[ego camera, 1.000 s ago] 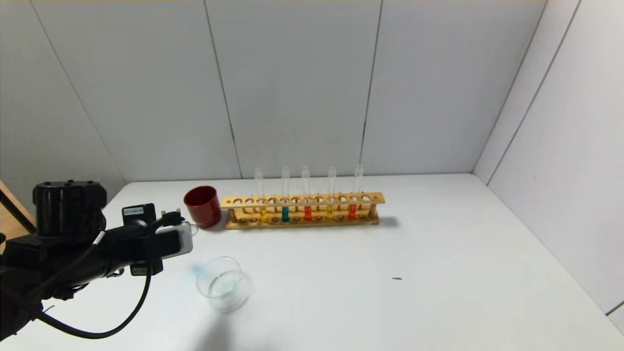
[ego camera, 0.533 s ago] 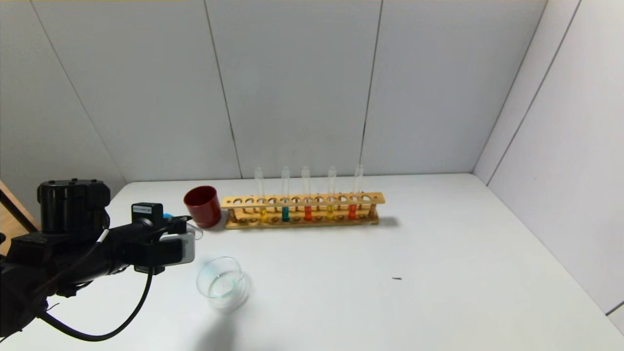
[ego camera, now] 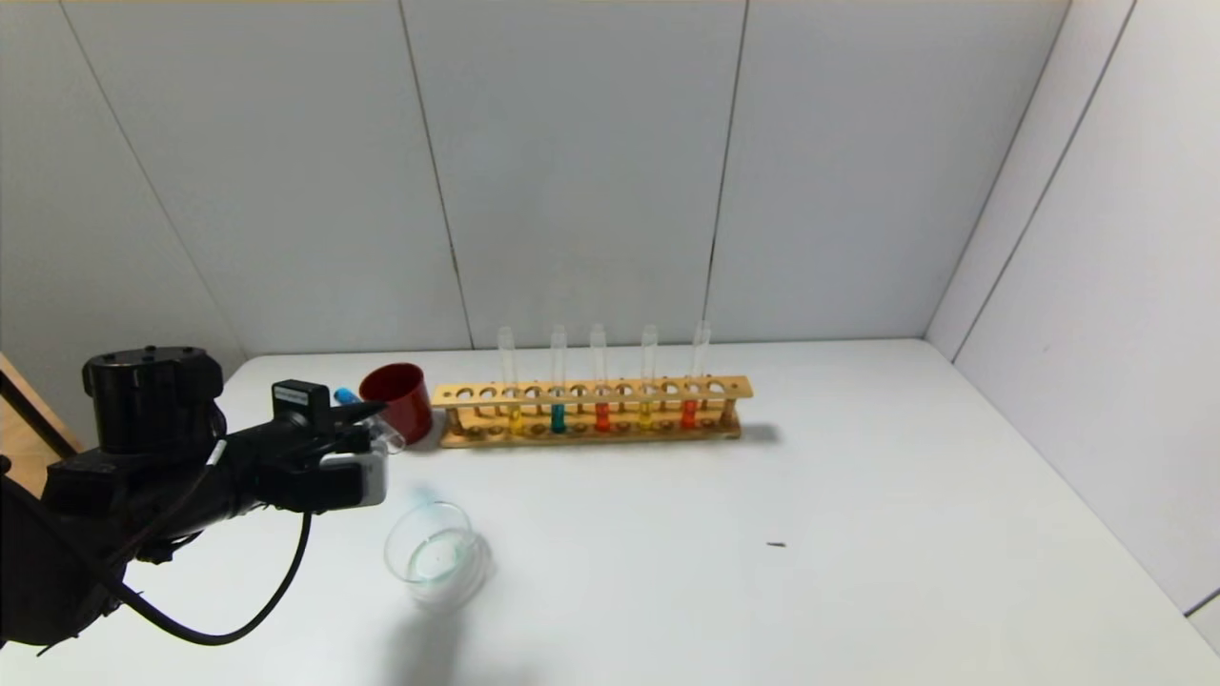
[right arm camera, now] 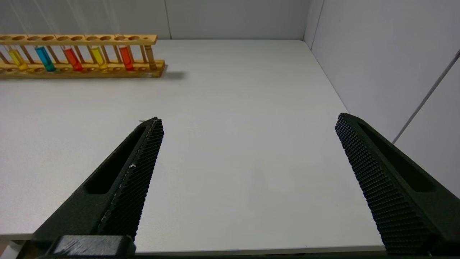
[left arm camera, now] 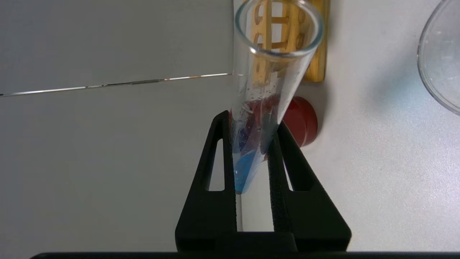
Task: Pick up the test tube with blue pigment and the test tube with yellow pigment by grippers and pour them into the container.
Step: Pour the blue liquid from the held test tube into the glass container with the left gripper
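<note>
Sideways, slender glass blue-pigment tube point(left arm camera: 257, 118)

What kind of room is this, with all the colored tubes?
Probably a small science-lab practice bench. A wooden rack holds glass tubes of coloured liquid, a clear glass dish sits on the white table, and the left gripper holds a blue tube.

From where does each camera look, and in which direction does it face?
Head: high, looking forward and down at the table; left arm shows.
Left wrist: behind the left tool, shut on the blue tube.
Right wrist: behind the open right tool, over the table.
Shared: all three show the rack.
</note>
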Robot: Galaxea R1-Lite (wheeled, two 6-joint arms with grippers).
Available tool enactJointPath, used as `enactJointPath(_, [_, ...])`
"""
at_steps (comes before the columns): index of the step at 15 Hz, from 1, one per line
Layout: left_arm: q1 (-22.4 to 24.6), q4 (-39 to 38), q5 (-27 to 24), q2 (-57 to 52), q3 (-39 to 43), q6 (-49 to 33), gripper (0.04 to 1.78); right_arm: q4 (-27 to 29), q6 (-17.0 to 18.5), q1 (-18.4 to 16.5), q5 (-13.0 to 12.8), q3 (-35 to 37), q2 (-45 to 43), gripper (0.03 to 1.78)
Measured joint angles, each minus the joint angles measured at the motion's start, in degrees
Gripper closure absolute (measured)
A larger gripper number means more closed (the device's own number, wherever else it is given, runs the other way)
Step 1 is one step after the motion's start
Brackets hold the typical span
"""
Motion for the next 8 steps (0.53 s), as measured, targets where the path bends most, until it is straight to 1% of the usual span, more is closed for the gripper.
enactJointPath(3, [1.26,0.12,-2.82,0.00,0.22,1.87,1.51,0.00,0.02,0.00,-0.02,0.00,0.00,0.06])
enactJointPath(6, [4.01,0.37,-7.11,-0.12,0.41,7.08,1.51,0.00,0.00,0.02,0.00,0.00,0.00,0.06])
enactJointPath(8, [5.00,0.84,-7.72,-0.09,0.41,8.77,1.51,0.00,0.00,0.02,0.00,0.00,0.00,0.06])
